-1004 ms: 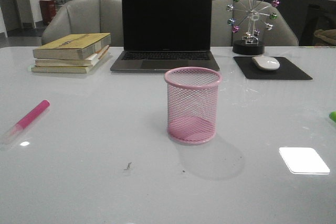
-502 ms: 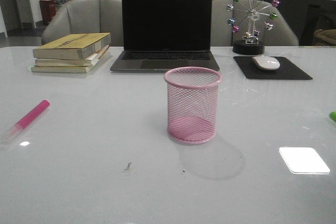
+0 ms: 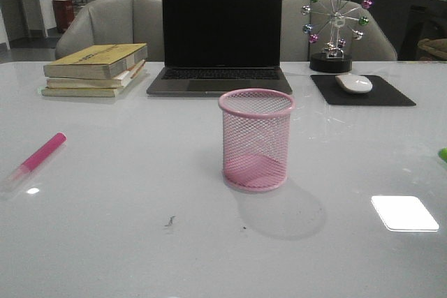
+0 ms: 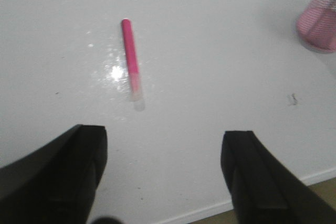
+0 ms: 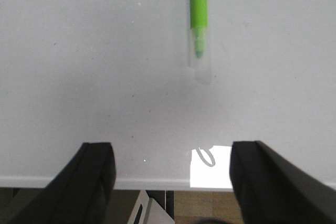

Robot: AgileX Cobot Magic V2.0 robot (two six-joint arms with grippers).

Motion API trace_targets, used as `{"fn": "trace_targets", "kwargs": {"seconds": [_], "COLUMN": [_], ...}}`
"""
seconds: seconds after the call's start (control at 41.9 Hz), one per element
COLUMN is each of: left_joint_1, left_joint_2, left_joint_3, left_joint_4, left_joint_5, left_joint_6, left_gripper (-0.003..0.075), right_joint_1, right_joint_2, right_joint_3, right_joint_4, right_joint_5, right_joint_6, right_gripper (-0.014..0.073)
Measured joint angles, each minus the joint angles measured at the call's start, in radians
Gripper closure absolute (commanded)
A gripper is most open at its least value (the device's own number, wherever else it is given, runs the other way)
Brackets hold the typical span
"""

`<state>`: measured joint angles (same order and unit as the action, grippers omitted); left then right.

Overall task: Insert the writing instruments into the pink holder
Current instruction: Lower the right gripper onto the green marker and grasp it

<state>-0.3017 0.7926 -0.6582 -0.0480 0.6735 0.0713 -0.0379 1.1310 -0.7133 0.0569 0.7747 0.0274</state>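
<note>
nothing has shifted over the last second: the pink holder (image 3: 256,140) stands upright and empty at table centre, the pink highlighter (image 3: 36,159) lies flat at its 9 o'clock, and the green highlighter (image 5: 198,18) barely shows at 3 o'clock. the left gripper (image 4: 164,174) and right gripper (image 5: 172,182) both hover released, jaws wide, holding nothing. so i judge the task unstarted.

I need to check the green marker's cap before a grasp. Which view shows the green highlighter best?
The right wrist view: the green highlighter lies flat on the table, its clear cap and tip plain, though its far end is cut off. The front view shows only a green sliver at the right edge. The left wrist view misses it.
</note>
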Motion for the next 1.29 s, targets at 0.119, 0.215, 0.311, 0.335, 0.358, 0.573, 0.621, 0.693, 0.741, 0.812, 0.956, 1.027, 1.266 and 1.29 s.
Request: {"fn": "trace_targets", "kwargs": {"seconds": [0.119, 0.215, 0.311, 0.335, 0.358, 0.573, 0.621, 0.693, 0.741, 0.812, 0.956, 1.027, 1.266, 1.29], "left_joint_1": [-0.082, -0.126, -0.160, -0.168, -0.174, -0.258, -0.286, -0.324, -0.344, -0.367, -0.376, -0.376, -0.376, -0.376], "left_joint_2": [0.016, 0.026, 0.035, 0.037, 0.039, 0.045, 0.047, 0.049, 0.049, 0.049, 0.049, 0.049, 0.049, 0.049], "left_joint_3": [0.000, 0.000, 0.000, 0.000, 0.000, 0.000, 0.000, 0.000, 0.000, 0.000, 0.000, 0.000, 0.000, 0.000], "left_joint_4": [-0.002, -0.002, -0.009, -0.014, -0.022, -0.049, -0.048, -0.051, -0.051, -0.055, -0.054, -0.054, -0.054, -0.054], "left_joint_5": [-0.015, -0.035, -0.042, -0.044, -0.045, -0.069, -0.077, -0.087, -0.088, -0.088, -0.091, -0.091, -0.091, -0.091], "left_joint_6": [0.002, 0.002, 0.002, 0.002, 0.002, 0.002, 0.002, 0.002, 0.002, 0.002, 0.003, 0.003, 0.003, 0.003], "left_gripper": [0.0170, 0.0170, 0.0169, 0.0169, 0.0169, 0.0169, 0.0169, 0.0170, 0.0169, 0.0170, 0.0169, 0.0169, 0.0169, 0.0169], "right_joint_1": [-0.012, -0.016, -0.016, -0.016, -0.016, -0.016, -0.016, -0.016, -0.016, -0.016, -0.016, -0.016, -0.016, -0.016], "right_joint_2": [0.126, 0.225, 0.329, 0.351, 0.379, 0.567, 0.606, 0.656, 0.682, 0.724, 0.781, 0.805, 0.837, 0.838], "right_joint_3": [-0.060, -0.120, -0.180, -0.199, -0.219, -0.356, -0.383, -0.425, -0.452, -0.488, -0.551, -0.579, -0.610, -0.610], "right_joint_4": [-0.004, -0.017, -0.033, -0.038, -0.043, -0.047, -0.047, -0.047, -0.047, -0.047, -0.047, -0.047, -0.047, -0.047], "right_joint_5": [-0.028, -0.046, -0.062, -0.064, -0.066, -0.075, -0.075, -0.075, -0.075, -0.075, -0.061, -0.047, -0.041, -0.041], "right_joint_6": [0.000, 0.001, 0.002, 0.002, 0.002, 0.002, 0.002, 0.002, 0.002, 0.004, 0.004, 0.004, 0.004, 0.004], "right_gripper": [0.0023, 0.0023, 0.0023, 0.0023, 0.0023, 0.0023, 0.0023, 0.0023, 0.0023, 0.0023, 0.0023, 0.0023, 0.0023, 0.0023]}}
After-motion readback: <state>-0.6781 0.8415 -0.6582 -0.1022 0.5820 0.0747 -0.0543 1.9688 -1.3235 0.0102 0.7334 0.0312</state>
